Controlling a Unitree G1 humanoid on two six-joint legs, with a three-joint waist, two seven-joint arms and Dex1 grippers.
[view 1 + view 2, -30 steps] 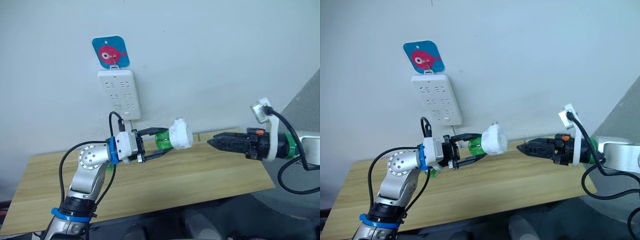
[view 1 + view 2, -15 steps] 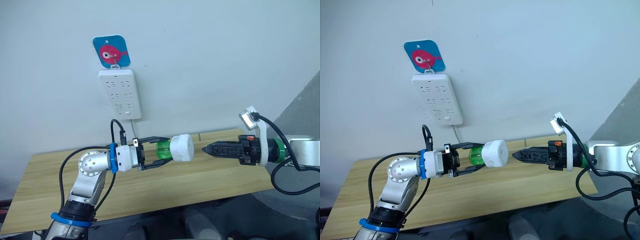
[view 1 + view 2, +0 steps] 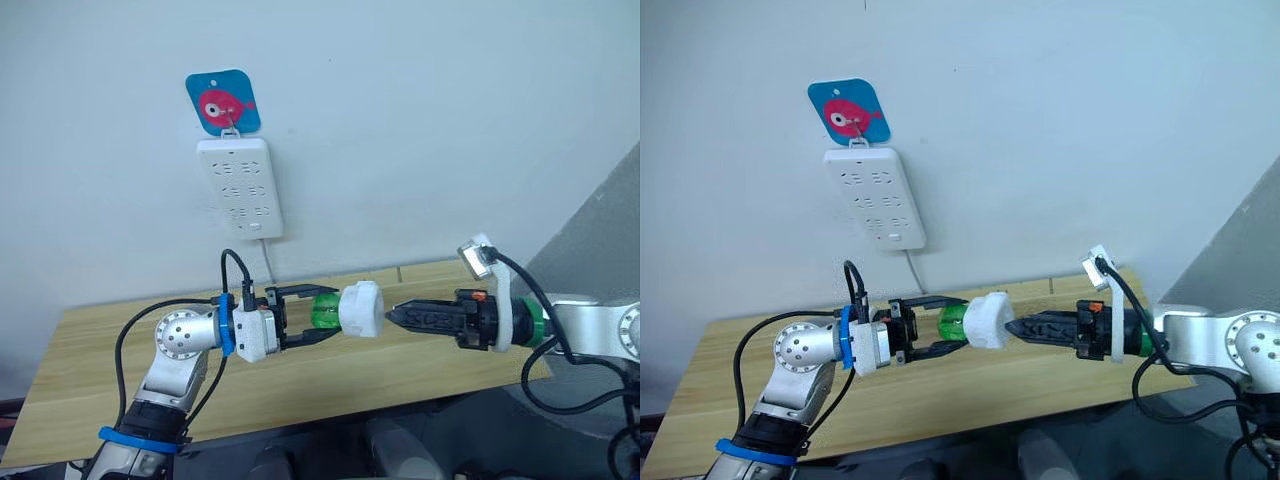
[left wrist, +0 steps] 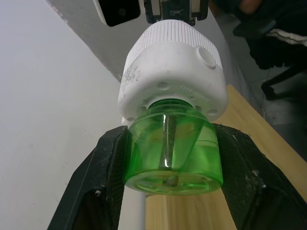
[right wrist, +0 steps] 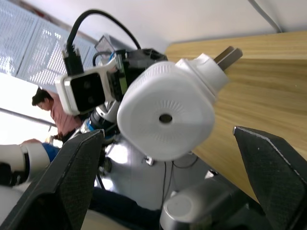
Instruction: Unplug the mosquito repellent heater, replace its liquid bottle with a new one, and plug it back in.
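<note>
Gripping the green liquid bottle (image 3: 323,309) of the mosquito repellent heater (image 3: 361,309) in left jaws mid-frame over the table (image 3: 90,390), right jaws spread wide facing it.

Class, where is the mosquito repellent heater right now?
In the head views the mosquito repellent heater is in mid-air above the wooden table, on the green bottle held by the left gripper, facing the right gripper.

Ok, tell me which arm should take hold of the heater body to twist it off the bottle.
The right: its gripper is open at the mosquito repellent heater, while the left gripper is shut on the green bottle.
</note>
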